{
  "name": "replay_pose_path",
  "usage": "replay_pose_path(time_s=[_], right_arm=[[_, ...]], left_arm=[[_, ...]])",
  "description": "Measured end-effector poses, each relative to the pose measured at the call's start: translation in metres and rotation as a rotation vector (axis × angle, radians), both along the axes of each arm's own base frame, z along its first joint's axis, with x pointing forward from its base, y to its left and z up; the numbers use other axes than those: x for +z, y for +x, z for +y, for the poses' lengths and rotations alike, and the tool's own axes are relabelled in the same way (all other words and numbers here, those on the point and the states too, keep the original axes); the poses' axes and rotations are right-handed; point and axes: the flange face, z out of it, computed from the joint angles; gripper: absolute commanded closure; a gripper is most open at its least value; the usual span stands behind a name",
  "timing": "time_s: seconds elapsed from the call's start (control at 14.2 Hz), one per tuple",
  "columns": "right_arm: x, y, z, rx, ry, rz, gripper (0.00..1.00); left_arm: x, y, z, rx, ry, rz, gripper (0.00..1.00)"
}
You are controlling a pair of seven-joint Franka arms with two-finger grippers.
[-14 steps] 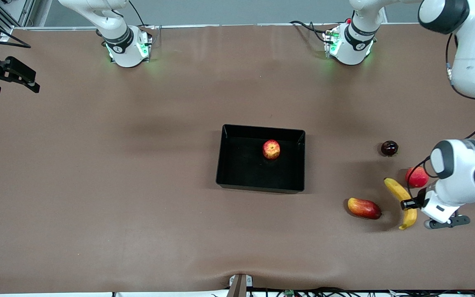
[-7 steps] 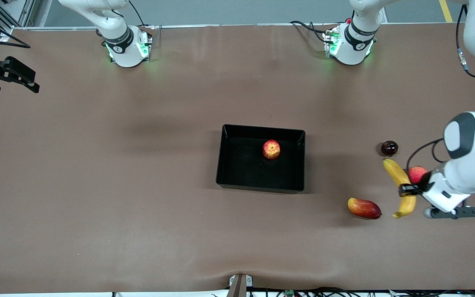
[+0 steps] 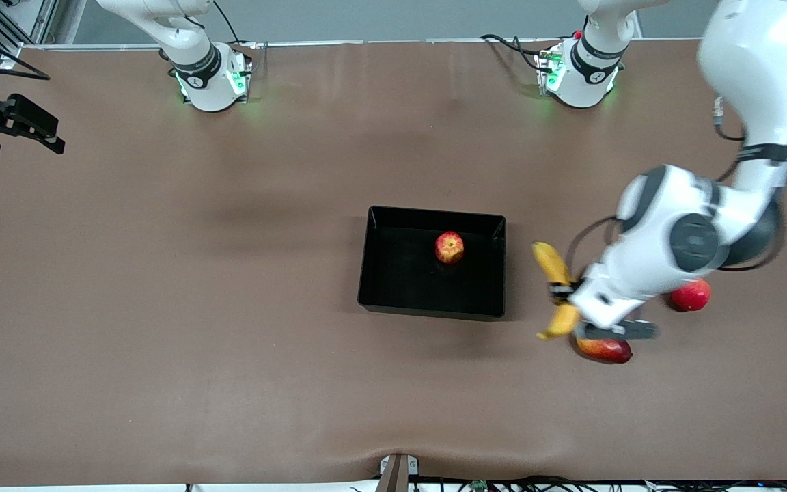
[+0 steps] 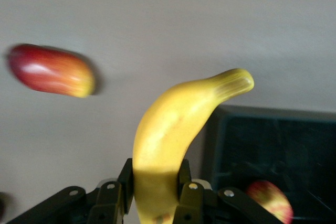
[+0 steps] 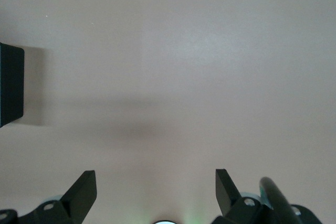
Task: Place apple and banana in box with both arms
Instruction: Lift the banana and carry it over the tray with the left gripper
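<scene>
The black box (image 3: 400,280) stands mid-table with the red-yellow apple (image 3: 449,247) inside it. My left gripper (image 3: 563,292) is shut on the yellow banana (image 3: 553,270) at its middle and holds it in the air over the table, just outside the box wall toward the left arm's end. In the left wrist view the banana (image 4: 173,124) sticks out between the fingers (image 4: 125,179), with the box (image 4: 294,145) and apple (image 4: 270,200) below. My right gripper (image 3: 24,126) waits open and empty at the right arm's end of the table; it also shows in the right wrist view (image 5: 156,187).
An elongated red-yellow fruit (image 3: 604,349) lies on the table under the left hand, also in the left wrist view (image 4: 50,71). A pinkish-red round fruit (image 3: 691,295) lies toward the left arm's end. A corner of the box (image 5: 10,85) shows in the right wrist view.
My left gripper has lifted the banana off the table and carried it toward the box. The left arm now covers the dark round fruit. The right arm has not moved.
</scene>
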Motion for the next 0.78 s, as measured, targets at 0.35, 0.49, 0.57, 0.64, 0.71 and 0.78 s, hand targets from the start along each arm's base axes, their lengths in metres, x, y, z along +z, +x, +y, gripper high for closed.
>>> replay_pose_path(time_s=[0.35, 0.49, 0.57, 0.64, 0.71, 0.78], right_arm=[[0.000, 0.000, 0.000, 0.000, 0.000, 0.000, 0.00], [0.000, 0.000, 0.000, 0.000, 0.000, 0.000, 0.00], [0.000, 0.000, 0.000, -0.001, 0.000, 0.000, 0.00], [0.000, 0.000, 0.000, -0.001, 0.000, 0.000, 0.00], [0.000, 0.000, 0.000, -0.001, 0.000, 0.000, 0.00], [0.000, 0.000, 0.000, -0.001, 0.000, 0.000, 0.00]], left_arm=[[-0.027, -0.026, -0.067, -0.037, 0.001, 0.049, 1.00], [-0.048, -0.042, -0.105, -0.002, 0.003, 0.085, 1.00], [-0.058, -0.048, -0.123, 0.014, 0.003, 0.099, 1.00], [-0.069, -0.054, -0.141, 0.044, 0.006, 0.108, 1.00], [-0.078, -0.060, -0.159, 0.084, 0.015, 0.111, 1.00], [-0.086, -0.066, -0.177, 0.110, 0.029, 0.108, 1.00]])
